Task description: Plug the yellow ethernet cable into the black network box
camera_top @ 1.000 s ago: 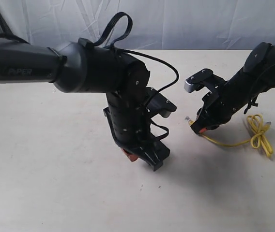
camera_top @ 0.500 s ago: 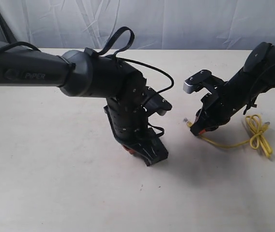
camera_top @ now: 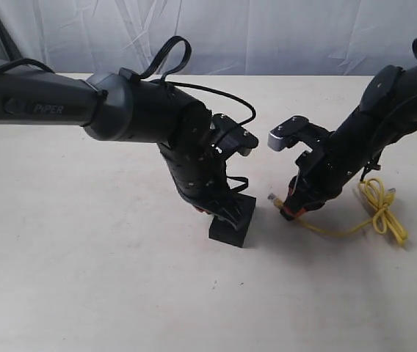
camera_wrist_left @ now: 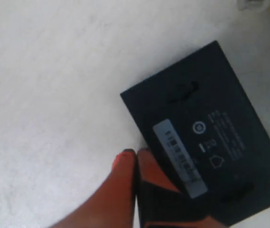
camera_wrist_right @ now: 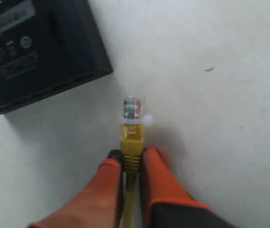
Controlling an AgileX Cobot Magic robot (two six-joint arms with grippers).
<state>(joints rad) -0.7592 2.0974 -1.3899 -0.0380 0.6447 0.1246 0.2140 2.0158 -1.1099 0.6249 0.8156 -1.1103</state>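
left hand clenched against black network box; right hand grasping yellow ethernet cable

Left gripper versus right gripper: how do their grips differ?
The left gripper is closed against the black network box at its edge near the label; the right gripper pinches the yellow ethernet cable just behind its clear plug. The left gripper holds nothing, the right gripper a thin cord trailing to a knotted loop. Both are shut, with orange fingers.
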